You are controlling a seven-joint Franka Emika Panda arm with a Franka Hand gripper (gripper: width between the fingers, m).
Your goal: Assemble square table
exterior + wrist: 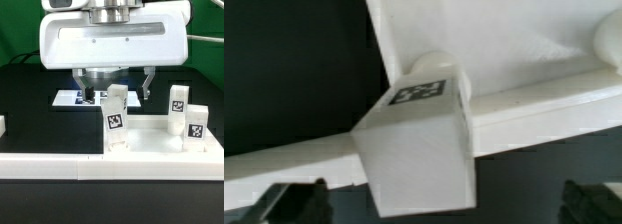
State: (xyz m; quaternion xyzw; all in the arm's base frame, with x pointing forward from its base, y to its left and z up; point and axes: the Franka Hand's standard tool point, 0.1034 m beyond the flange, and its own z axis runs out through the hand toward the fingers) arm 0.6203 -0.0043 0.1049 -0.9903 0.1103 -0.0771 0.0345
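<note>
The square table top (150,150), a white tray with a raised rim, lies at the front right of the table. One white tagged leg block (116,120) stands upright on its near left part. Two more leg blocks (178,100) (195,122) stand at the exterior view's right. My gripper (116,85) hangs open just above and behind the first leg. In the wrist view this leg (420,145) fills the middle. Its end lies between my spread fingers (295,200), with a gap on each side. The table top's rim (553,100) runs behind it.
The marker board (70,98) lies behind the leg under my gripper. A long white border rail (60,168) runs along the front edge. A small white piece (2,126) shows at the exterior view's left edge. A green backdrop stands behind.
</note>
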